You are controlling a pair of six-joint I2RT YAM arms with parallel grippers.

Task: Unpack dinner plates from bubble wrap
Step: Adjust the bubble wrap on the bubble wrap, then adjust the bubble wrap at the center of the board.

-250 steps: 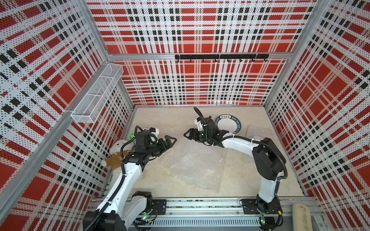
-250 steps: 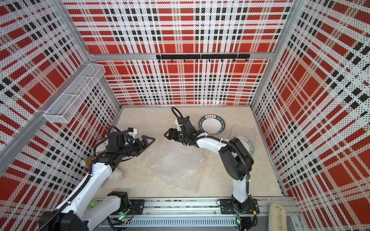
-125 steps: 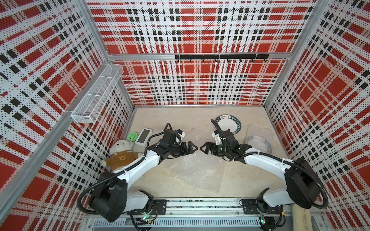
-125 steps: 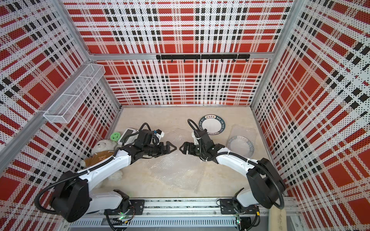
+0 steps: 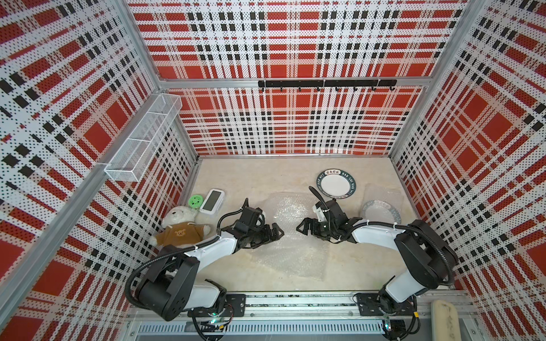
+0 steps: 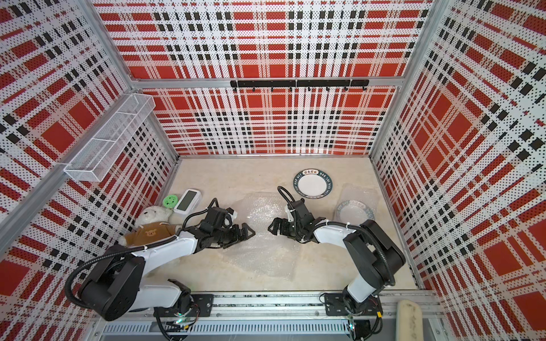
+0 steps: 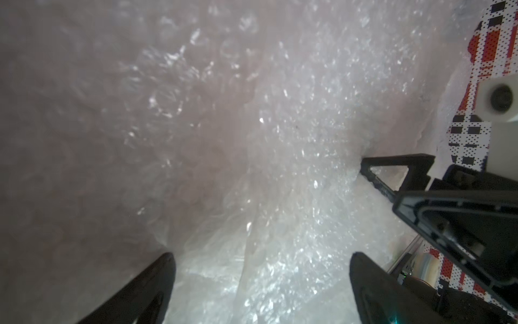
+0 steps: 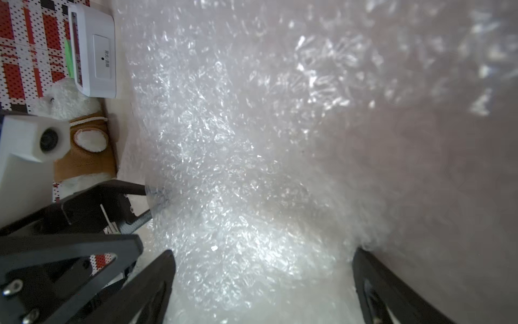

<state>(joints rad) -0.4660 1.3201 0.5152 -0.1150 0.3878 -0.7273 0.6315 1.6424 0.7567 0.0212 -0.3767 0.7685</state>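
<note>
Both your arms have swung in over the middle bubble wrap (image 5: 291,251), left pincer (image 5: 276,232) and right pincer (image 5: 302,231) both wide apart, likely to grab it, while one dinner plate (image 5: 336,187) sits bare behind.

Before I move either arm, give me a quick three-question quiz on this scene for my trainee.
1. True or false: the left end effector and the right end effector are both shut.
2. Which dinner plate lies bare? A: the rear plate. B: the nearer plate. C: neither.
3. Fill in: the sheet between the two end effectors is ____.
Key: 1 false, both are open. 2 A; B is covered by its own wrap. 3 bubble wrap.
</note>
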